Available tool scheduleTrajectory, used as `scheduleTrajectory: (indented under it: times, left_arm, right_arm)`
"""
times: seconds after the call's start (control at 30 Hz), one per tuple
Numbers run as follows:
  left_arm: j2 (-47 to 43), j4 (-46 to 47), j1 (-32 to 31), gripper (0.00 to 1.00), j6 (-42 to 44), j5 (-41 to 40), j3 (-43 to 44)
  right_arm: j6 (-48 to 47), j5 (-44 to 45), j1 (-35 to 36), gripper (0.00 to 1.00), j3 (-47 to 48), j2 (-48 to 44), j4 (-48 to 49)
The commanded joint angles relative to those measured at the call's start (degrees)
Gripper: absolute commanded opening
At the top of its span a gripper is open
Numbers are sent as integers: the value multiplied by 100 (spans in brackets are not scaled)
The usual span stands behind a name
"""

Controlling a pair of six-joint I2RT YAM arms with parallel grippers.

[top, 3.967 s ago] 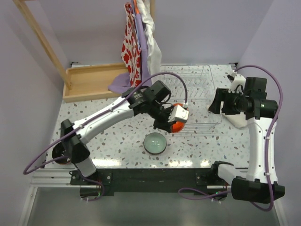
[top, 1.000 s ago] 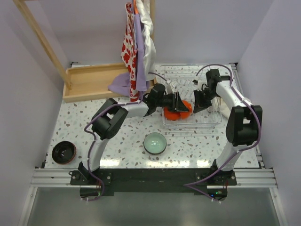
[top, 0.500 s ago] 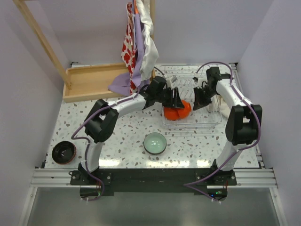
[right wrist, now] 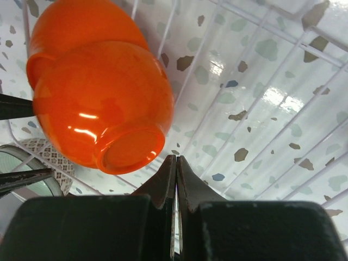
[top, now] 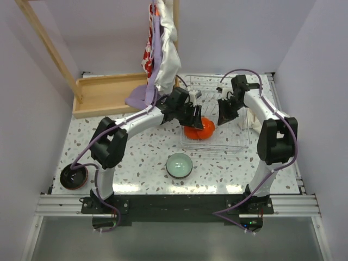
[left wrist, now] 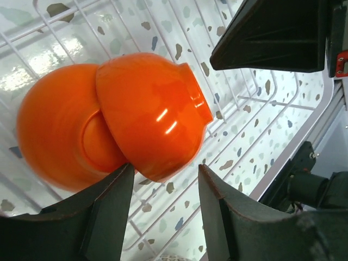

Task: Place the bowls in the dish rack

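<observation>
Glossy orange-red round bowls (top: 199,131), two of them, are seen from the top camera lying in the white thin-wire dish rack (top: 239,135), at its 7 o'clock corner. The rack is set on the speckled white table (top: 136,157) toward 1 o'clock. The left gripper (top: 197,117) is held just at 12 o'clock of the bowls. The right gripper (top: 223,117) is held over the rack near their 2 o'clock side. A pale mint green round bowl (top: 179,165) is left on the table at 6 o'clock, and a dark brown-black round bowl (top: 74,175) at 8 o'clock. A shallow wooden tray (top: 103,98) is placed at 11 o'clock.

From the left wrist, the front orange-red bowl (left wrist: 155,117) is shown on its side on the wires, its foot turned to 3 o'clock. It overlaps the rear orange-red bowl (left wrist: 51,125), whose underside is turned to the camera. The left gripper (left wrist: 164,173) is about half open with nothing clasped. The front bowl lies just past its fingertips (left wrist: 117,187); whether they touch cannot be told.

From the right wrist, the front bowl (right wrist: 98,103) is seen with its foot ring at 6 o'clock and the rear bowl (right wrist: 81,27) behind it at 12 o'clock. The right gripper (right wrist: 173,174) is pressed fully together on nothing, just at 5 o'clock of the front bowl.
</observation>
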Motion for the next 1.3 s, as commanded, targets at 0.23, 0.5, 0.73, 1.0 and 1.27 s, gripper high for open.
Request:
scheduleTrajectory:
  times: [0.23,0.5,0.73,1.0,1.27]
  left_arm:
    - [-567,-777,-262,57,1005,-918,-7]
    - [-751,-1217,-859,56,2103,-1034,-103]
    - [-1094,-1112,-974,56,2666,-989,-613]
    - [-1666,-523,-1079,57,3369,-550,-1176]
    - [-1402,-708,-1141,58,3958,900,-1044]
  right_arm:
    - [73,-324,147,0,158,-182,54]
    - [205,-605,296,0,131,-173,229]
    - [363,-807,648,0,245,-85,343]
    - [372,-799,1026,0,526,47,370]
    - [355,-545,1123,0,676,30,361]
